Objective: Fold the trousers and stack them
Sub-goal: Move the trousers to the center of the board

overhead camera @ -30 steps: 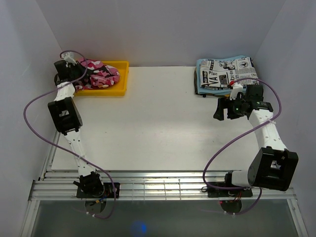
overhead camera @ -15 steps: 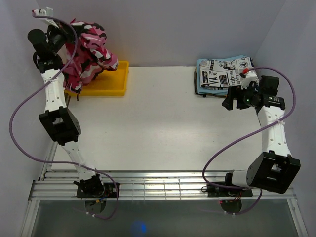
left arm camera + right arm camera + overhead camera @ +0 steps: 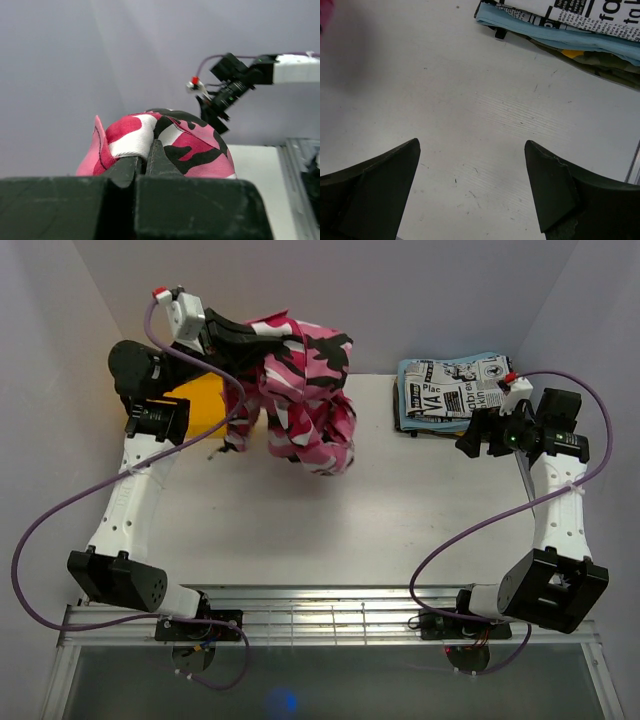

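The pink, magenta, white and black camouflage trousers (image 3: 305, 390) hang bunched in the air over the table's back left part. My left gripper (image 3: 250, 335) is shut on their top fold. In the left wrist view the cloth (image 3: 172, 142) bulges out just past the closed fingertips of that gripper (image 3: 145, 150). The lower end of the trousers dangles close to the white table (image 3: 300, 520). My right gripper (image 3: 472, 438) is open and holds nothing. It hovers over bare table (image 3: 470, 100) in front of the folded stack, and its two fingers (image 3: 547, 175) stand wide apart.
A yellow tray (image 3: 200, 400) sits at the back left, partly hidden by the left arm. A folded newspaper-print garment (image 3: 455, 385) lies on light blue cloth (image 3: 545, 32) at the back right. White walls close in the back and both sides.
The left arm lifted the trousers out of the yellow tray and swung them right, over the table. The right gripper moved back and right, toward the stack, still open.
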`<state>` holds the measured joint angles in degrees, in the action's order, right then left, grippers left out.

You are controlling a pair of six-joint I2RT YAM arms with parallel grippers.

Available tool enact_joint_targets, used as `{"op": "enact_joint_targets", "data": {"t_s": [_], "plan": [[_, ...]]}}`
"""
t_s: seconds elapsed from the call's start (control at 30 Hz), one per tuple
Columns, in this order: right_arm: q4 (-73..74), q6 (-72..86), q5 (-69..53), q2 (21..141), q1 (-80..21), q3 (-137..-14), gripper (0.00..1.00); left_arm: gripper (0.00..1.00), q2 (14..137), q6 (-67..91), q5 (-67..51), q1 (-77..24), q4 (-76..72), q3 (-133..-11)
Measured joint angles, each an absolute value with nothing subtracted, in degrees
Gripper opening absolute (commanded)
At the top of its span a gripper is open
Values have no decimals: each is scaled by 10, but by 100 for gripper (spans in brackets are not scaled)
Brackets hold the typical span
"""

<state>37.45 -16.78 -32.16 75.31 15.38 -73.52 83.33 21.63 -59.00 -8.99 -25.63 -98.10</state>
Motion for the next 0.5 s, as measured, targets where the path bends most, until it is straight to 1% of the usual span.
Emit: {"op": "enact_joint_targets", "data": {"t_s": [0.13, 0.27, 0.3, 0.33, 0.37, 0.43, 0.47, 0.5], "plan": [[377, -171, -321, 753, 165, -735, 90, 0, 810, 230, -610, -128, -246, -851], [395, -194, -321, 753, 169, -733, 90, 0, 833, 256, -620, -147, -216, -696], [405, -204, -321, 753, 170, -732, 91, 4, 843, 260, -618, -147, -204, -658], [411, -215, -323, 753, 170, -729, 93, 7, 853, 259, -608, -144, -194, -617], [421, -227, -327, 753, 170, -724, 94, 12, 863, 258, -598, -142, -179, -582], [446, -256, -340, 754, 170, -710, 97, 26, 879, 253, -579, -137, -155, -539], [463, -271, -347, 756, 170, -700, 98, 28, 885, 250, -568, -134, -140, -526], [478, -283, -351, 759, 167, -691, 98, 35, 889, 250, -560, -130, -125, -520]]}}
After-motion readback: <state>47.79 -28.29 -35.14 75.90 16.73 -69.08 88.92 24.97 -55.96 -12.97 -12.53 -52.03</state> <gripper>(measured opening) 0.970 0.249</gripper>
